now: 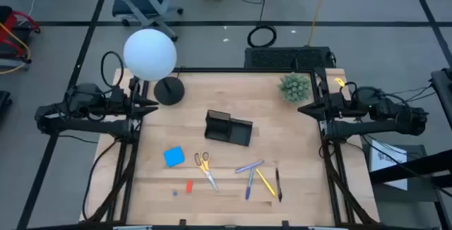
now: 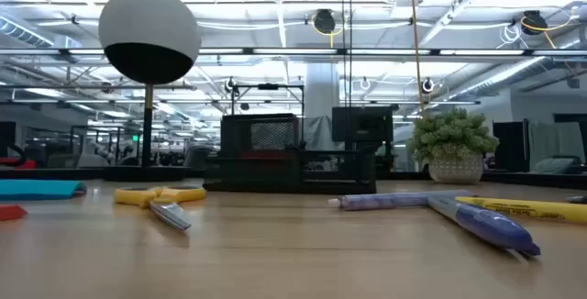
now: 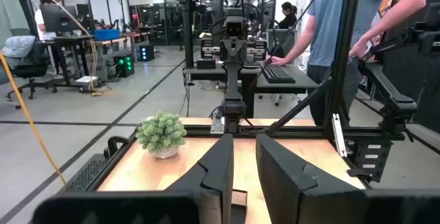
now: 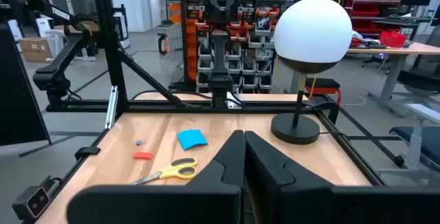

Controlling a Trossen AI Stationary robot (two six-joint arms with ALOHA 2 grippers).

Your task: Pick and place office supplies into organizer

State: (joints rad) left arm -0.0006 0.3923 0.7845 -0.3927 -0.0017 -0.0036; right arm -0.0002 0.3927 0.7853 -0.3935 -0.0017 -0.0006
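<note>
While both end effectors wait, left (image 3: pixel 244 162) slightly parted, right (image 4: pixel 245 157) closed, black organizer (image 1: pixel 227 128) upright.

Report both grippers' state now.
Left gripper: slightly open, holding nothing, parked at the table's left edge.
Right gripper: shut, empty, parked at the right edge.

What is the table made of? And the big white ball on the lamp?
The table looks like wood: pale, with grain lines and plank seams, smooth finish. The lamp's ball is smooth, matte white, likely frosted glass or plastic; the pictures can't settle which.
</note>
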